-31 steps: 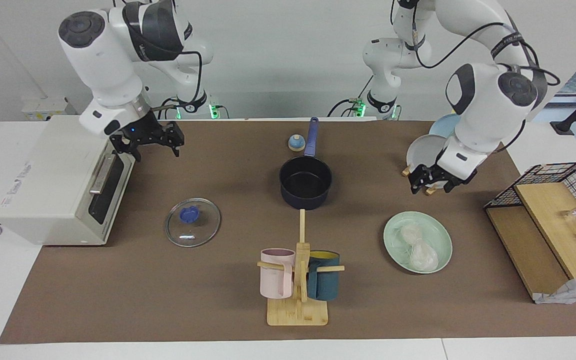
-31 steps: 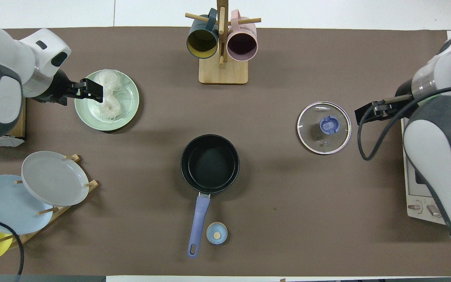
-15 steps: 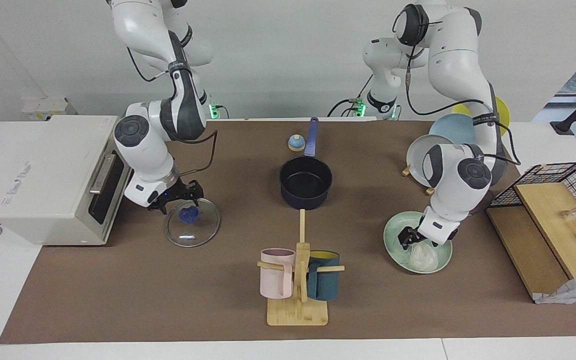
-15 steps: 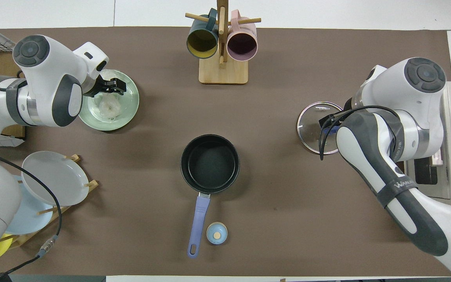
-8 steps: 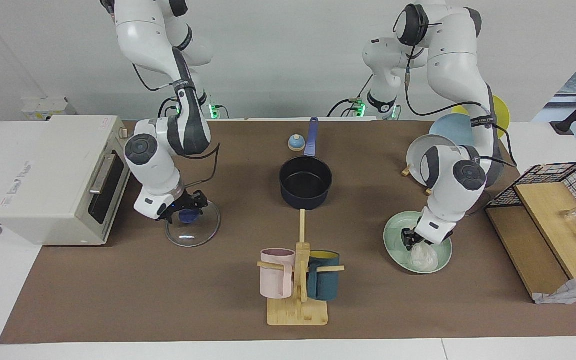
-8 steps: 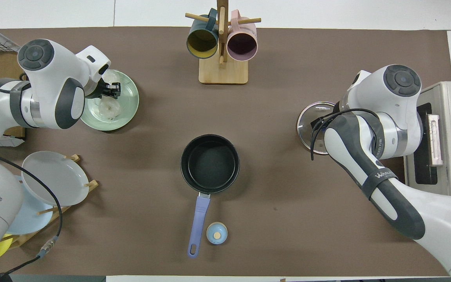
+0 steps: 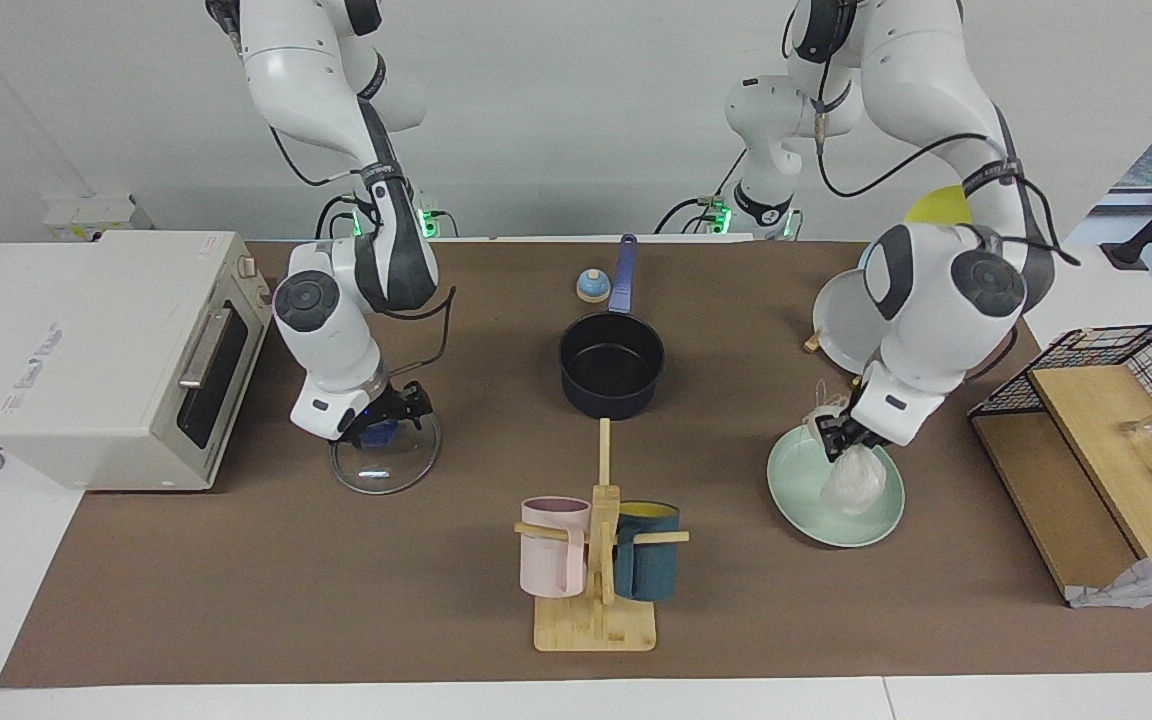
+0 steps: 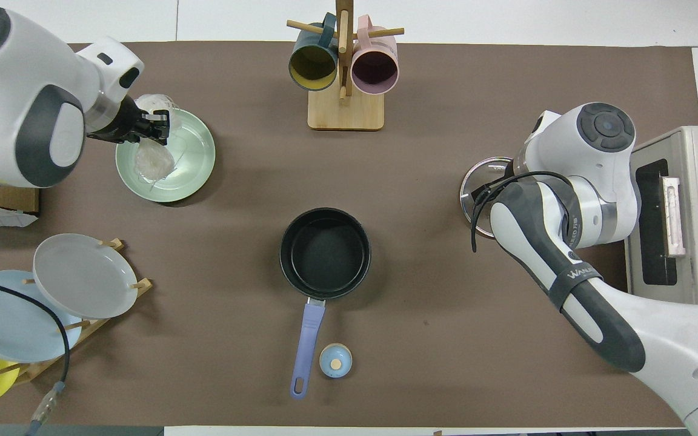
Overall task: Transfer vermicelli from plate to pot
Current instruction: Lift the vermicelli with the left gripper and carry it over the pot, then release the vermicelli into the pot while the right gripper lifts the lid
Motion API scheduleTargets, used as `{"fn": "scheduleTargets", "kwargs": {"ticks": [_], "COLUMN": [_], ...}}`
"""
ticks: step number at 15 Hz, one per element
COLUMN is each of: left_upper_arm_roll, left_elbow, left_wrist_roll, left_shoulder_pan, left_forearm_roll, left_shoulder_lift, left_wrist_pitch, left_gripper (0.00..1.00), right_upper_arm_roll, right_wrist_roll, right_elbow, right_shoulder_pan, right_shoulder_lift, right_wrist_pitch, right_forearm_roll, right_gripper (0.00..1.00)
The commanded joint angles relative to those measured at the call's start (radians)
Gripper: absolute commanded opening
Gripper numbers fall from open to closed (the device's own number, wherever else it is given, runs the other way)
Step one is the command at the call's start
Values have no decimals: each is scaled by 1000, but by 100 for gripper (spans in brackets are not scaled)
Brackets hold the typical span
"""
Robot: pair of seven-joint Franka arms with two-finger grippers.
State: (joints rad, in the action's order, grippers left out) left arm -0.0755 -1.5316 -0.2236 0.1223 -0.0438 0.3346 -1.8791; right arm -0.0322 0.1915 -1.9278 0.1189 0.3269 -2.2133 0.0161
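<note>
Left gripper raised over the plate with vermicelli clamped; right gripper low over the lid.

Facing view: we find the left gripper [image 7: 840, 434] over the plate [image 7: 791, 495], closed on the vermicelli [image 7: 852, 480], which hangs from it down toward the plate's centre. The pot [image 7: 611, 364] stands at ten o'clock from the plate, well apart. The right gripper [image 7: 391, 412] sits at the lid [image 7: 386, 465], over its blue knob, fingers spread; contact cannot be confirmed. Overhead view: we record the left gripper [image 8: 158, 126] over the plate [image 8: 194, 163] at its eleven o'clock edge, shut on the vermicelli [image 8: 152, 158]. The pot [image 8: 325, 252] lies at four o'clock from the plate. The right gripper is hidden under its arm; the lid [image 8: 476, 188] shows only in part.
</note>
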Motion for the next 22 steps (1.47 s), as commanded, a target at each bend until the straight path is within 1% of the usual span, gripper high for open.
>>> {"fn": "scheduleTargets", "kwargs": {"ticks": [1,3,4,6,7,9,10,11,12,13,14,16,20,21,22], "left_upper_arm_roll": [10,10,10,8,8,8,8,8,10,10,10,10,10,10,10], "left_elbow": [-21,-28,-35,-65,-112,-243,-333,-401,-439,-458,-472,-473,-473,-475,-473], "left_wrist_roll": [-135,-219,-261,-362,-397,-430,-459,-488,-514,-539,-548,-550,-550,-550,-550], "left_shoulder_pan": [80,132,167,258,299,368,411,453,494,522,534,540,539,539,537], "left_forearm_roll": [-33,-83,-94,-108,-113,-134,-142,-142,-142,-142,-142,-142,-142,-142,-142], "left_shoulder_lift": [-150,-224,-252,-282,-307,-370,-406,-417,-407,-376,-343,-298,-252,-246,-220], "left_wrist_pitch": [145,230,262,278,262,175,104,34,-16,-65,-107,-156,-228,-241,-258], "left_gripper": [0,0,0,0,0,0,0,0,0,0,0,0,0,0,0], "right_upper_arm_roll": [-3,-3,-3,-3,-3,-3,-3,-3,-3,-3,-3,-3,-3,-5,-5], "right_wrist_roll": [32,68,77,83,83,83,83,83,83,83,83,83,83,83,83], "right_elbow": [-3,-5,-5,-5,-5,-3,0,7,19,36,49,65,113,124,138], "right_shoulder_pan": [-7,-11,-15,-18,-16,-16,-13,-12,-11,-10,-8,-7,-5,-5,-4], "right_shoulder_lift": [0,0,0,0,-2,0,0,0,1,1,1,1,-9,-9,-11], "right_wrist_pitch": [0,0,0,4,7,12,14,15,27,47,63,83,158,173,193], "right_forearm_roll": [-11,-25,-25,-25,-25,-25,-27,-27,-27,-27,-27,-27,-35,-35,-35], "right_gripper": [94,79,74,60,52,36,32,32,32,32,32,32,18,5,0]}}
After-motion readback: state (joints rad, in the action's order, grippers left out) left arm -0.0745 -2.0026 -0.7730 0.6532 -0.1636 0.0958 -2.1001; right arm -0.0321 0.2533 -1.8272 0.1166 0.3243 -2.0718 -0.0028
